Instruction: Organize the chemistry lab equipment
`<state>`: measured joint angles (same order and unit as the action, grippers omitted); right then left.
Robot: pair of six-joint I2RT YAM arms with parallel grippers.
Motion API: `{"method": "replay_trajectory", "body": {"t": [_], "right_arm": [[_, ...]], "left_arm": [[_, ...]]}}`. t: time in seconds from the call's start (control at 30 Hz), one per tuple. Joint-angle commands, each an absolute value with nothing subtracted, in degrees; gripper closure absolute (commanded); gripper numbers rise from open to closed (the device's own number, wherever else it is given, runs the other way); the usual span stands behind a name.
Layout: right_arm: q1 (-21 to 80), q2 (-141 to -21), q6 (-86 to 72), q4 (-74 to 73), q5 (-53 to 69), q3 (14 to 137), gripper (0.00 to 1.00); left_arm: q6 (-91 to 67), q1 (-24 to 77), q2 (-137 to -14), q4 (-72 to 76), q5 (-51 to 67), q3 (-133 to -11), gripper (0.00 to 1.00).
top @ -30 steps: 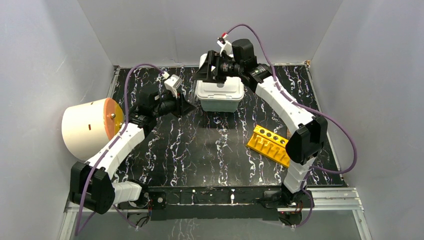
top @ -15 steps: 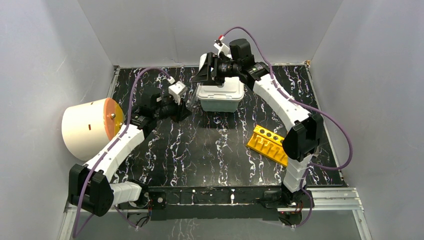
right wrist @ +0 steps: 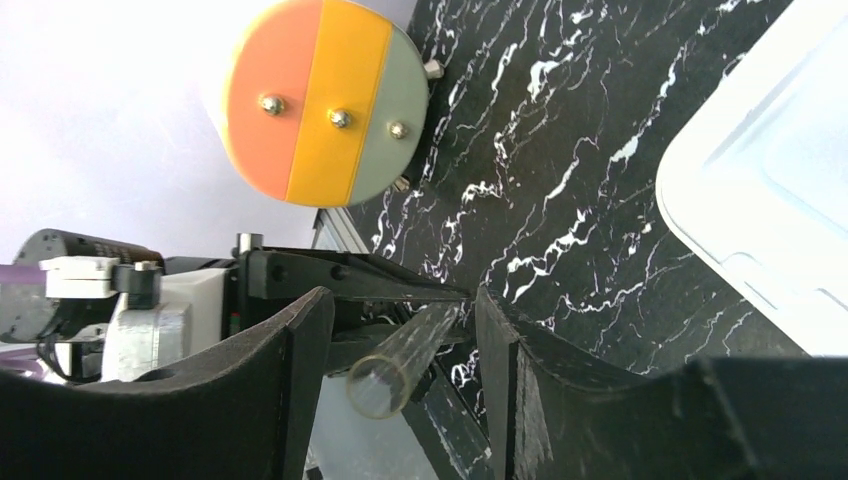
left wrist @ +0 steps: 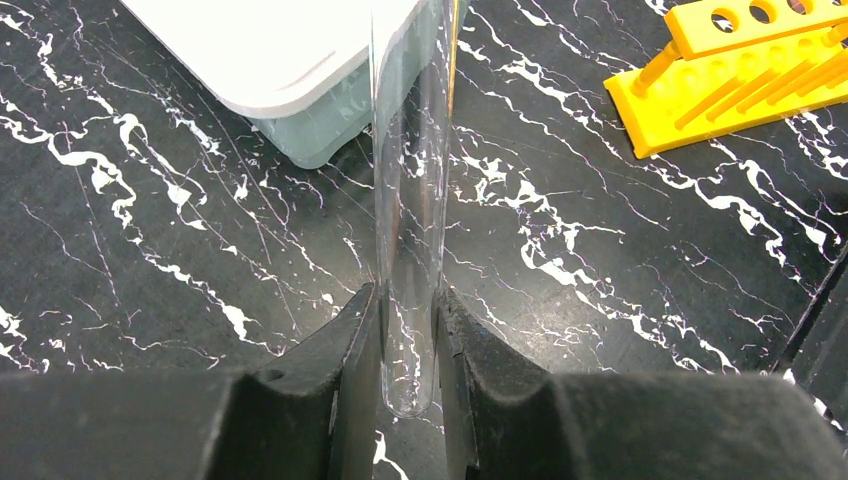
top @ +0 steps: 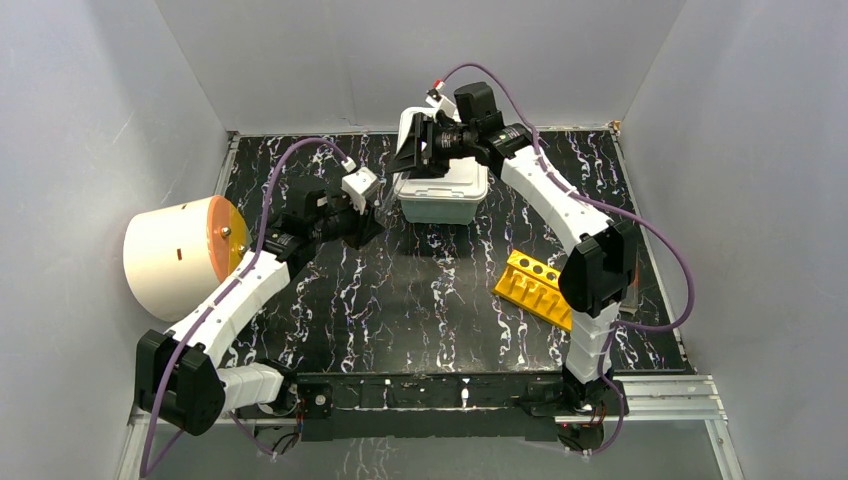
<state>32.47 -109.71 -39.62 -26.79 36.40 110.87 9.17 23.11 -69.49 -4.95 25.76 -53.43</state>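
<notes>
Left end effector [left wrist: 408, 330]: pinching clear glass tube [left wrist: 410, 180] by rounded end, above table [left wrist: 620, 250], left of white box [top: 440, 190].
Right end effector [right wrist: 405, 300]: spread, tube mouth seen between fingers.
Handover, likely: close squarely first, then loosen left.
Likely target: yellow rack [top: 538, 288], near right.

Clear glass tube [left wrist: 410, 200]: hollow and transparent, with one end rounded and closed and the other open. It is clamped near the closed end between the fingers of the left gripper [left wrist: 405, 295] and held above the table [top: 420, 290], its length pointing out past the fingertips.

Yellow holed rack [top: 538, 288]: bright plastic, with a row of round holes seen along its top plate. It is set at a slant on the table, right of centre, well apart from the tube.
</notes>
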Motion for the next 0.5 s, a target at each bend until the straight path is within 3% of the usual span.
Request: {"method": "replay_trajectory", "body": {"t": [0.0,0.23,0.47], "right_arm": [[32.32,-109.60,-35.98,-30.17,38.87,114.16,0.37],[32.32,-107.72,-35.61,-29.08,39.87,111.82,0.46],[32.34,-108.45,-36.11,-32.72,40.87,113.60,0.47]], "left_arm": [[9.59,23.62,-67.68,-3.94,25.70,-55.00,0.99],[9.94,23.73,-68.02,-4.36,25.43,-55.20,0.99],[12.36,23.82,-68.29,-6.71,24.47,-56.05,0.98]]}}
